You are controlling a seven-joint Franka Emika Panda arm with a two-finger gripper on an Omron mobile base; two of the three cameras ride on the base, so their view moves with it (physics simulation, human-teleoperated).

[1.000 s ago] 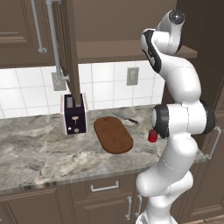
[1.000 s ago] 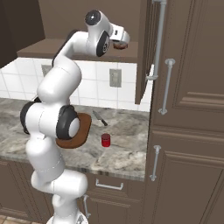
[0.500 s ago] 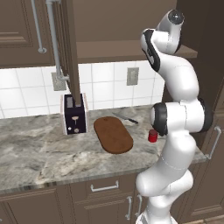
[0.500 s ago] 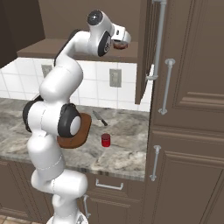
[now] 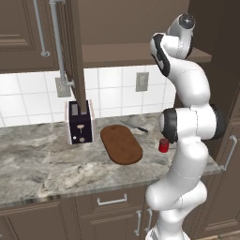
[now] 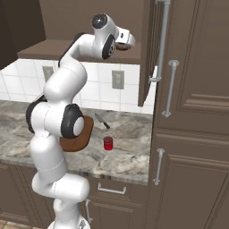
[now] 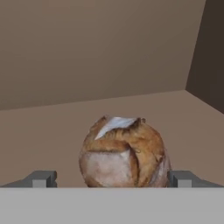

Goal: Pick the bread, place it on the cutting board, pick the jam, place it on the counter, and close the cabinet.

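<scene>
The bread (image 7: 123,152) sits on the floor of the open cabinet (image 7: 87,65), dead ahead of the gripper (image 7: 113,178) and centred between its fingertips (image 7: 41,178). The jaws stand fully open, holding nothing; a straight advance should bracket the bun.

Kitchen — stone counter (image 5: 42,164), toaster (image 5: 79,123), tiled backsplash (image 5: 112,91)

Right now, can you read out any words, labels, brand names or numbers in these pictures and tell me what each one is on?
There is no readable text anywhere.
The jam shows a plain red side with no label.
The toaster has small light marks on its front, no letters.
The bread, between the open tool fingers, has a pale patch on top, no label.
The cabinet doors and wall outlet are unmarked.
</scene>
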